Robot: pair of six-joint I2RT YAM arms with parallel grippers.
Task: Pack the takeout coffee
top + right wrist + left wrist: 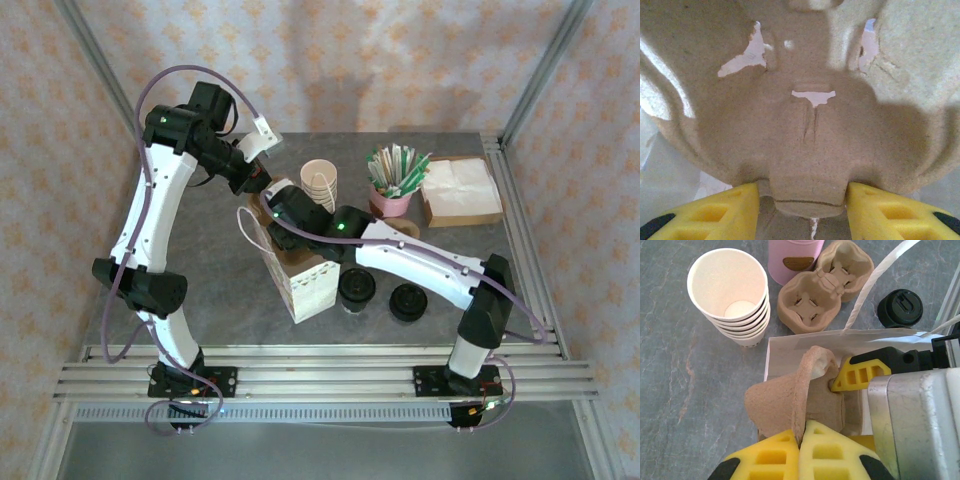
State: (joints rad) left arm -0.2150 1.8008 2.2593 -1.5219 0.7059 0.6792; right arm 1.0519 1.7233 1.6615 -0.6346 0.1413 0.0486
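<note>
The takeout coffee (357, 287), a small paper cup under a black lid, stands on the table (230, 300) well apart from both pincers. It is just beside the white paper bag (305, 285), under the right arm's forearm. A second black round (408, 301) sits near it. I take the one nearer the bag for the capped cup, though from above I cannot be sure. Neither pincer is on it. The left pincer (802, 435) is clenched on the thin edge of a pulp cup carrier (785, 400), which it holds over the bag's open mouth. The right pincer (802, 200) comes in from the other side, its fingers part open on either side of a hump of the same carrier, not yet closed on it. Beyond the left pincer's fingertips I see a stack of lidless cups (730, 295), spare carriers (820, 290) and a pink cup (792, 255). I expect the coffee to be light, with soft paper walls that dent under a hard squeeze. Its lid is likely slick and could pop off if used as a handle. Whether it holds liquid I cannot tell, so I would keep it upright. The sensible hold is around the paper body just below the lid's rim, with gentle pressure.
</note>
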